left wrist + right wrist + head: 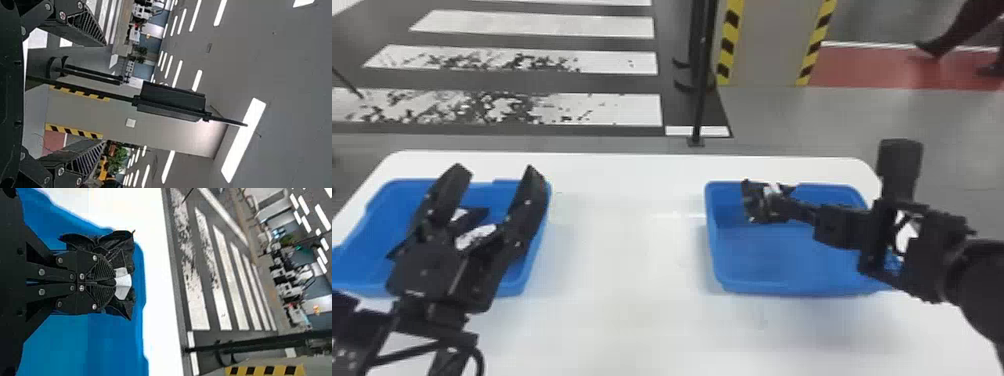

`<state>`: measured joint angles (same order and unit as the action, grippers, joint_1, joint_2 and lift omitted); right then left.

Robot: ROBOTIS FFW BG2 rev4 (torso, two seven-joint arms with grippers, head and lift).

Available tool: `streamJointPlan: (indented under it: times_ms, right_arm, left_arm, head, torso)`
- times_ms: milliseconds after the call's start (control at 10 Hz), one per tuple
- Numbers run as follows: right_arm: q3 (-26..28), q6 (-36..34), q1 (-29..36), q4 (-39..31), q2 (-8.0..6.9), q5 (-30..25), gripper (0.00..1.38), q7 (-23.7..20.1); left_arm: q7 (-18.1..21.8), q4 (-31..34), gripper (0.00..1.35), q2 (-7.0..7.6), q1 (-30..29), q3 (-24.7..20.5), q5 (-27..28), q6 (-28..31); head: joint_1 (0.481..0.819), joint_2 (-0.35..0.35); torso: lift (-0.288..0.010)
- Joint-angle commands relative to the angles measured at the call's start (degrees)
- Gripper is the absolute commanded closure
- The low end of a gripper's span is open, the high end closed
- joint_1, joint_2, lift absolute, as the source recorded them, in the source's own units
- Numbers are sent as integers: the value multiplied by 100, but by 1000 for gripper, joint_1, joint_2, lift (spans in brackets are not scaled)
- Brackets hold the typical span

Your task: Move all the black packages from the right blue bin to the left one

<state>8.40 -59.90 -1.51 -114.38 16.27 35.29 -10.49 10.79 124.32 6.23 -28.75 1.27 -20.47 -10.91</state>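
My right gripper [789, 202] is over the back left part of the right blue bin [782, 287], shut on a black package [759, 205] with a white label. In the right wrist view the closed right gripper [113, 282] pinches the crumpled black package [121, 246] at its white label. My left gripper [492, 175] stands open above the left blue bin [347, 260]; black packages [474, 216] with white labels lie in that bin, partly hidden by the arm. In the left wrist view the left gripper [105, 92] has nothing between its spread fingers.
Both bins stand on a white table [627, 240], with a broad stretch of tabletop between them. A black post [703, 75] rises from the floor beyond the table's back edge.
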Motion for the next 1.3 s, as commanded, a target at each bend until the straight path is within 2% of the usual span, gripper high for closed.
streamJointPlan:
  times_ms: [0, 300, 500, 900, 1200]
  right_arm:
    - [-109, 168, 24, -44, 8, 608, 1256, -199]
    - [-440, 295, -18, -114, 52, 1476, 1256, -586]
    - [-703, 309, 24, -325, 69, 1842, 1256, -682]
    - [-1149, 421, -32, -550, 122, 2116, 1256, -779]
    - [-1320, 534, -131, -578, 139, 2219, 1256, -823]
  left_arm:
    - [2, -8, 211, 54, 63, 216, -204, -20]
    - [2, 6, 209, 212, 260, 707, -398, 78]
    - [2, -8, 205, 229, 260, 753, -353, 261]
    - [2, -78, 211, 256, 316, 902, -376, 289]
    - [2, -78, 211, 414, 457, 1427, -673, 472]
  head:
    - [695, -41]
    - [695, 10]
    - [691, 36]
    - [695, 94]
    - [694, 96]
  torso:
    - [-179]
    - [-179]
    - [-179]
    - [-179]
    - [-179]
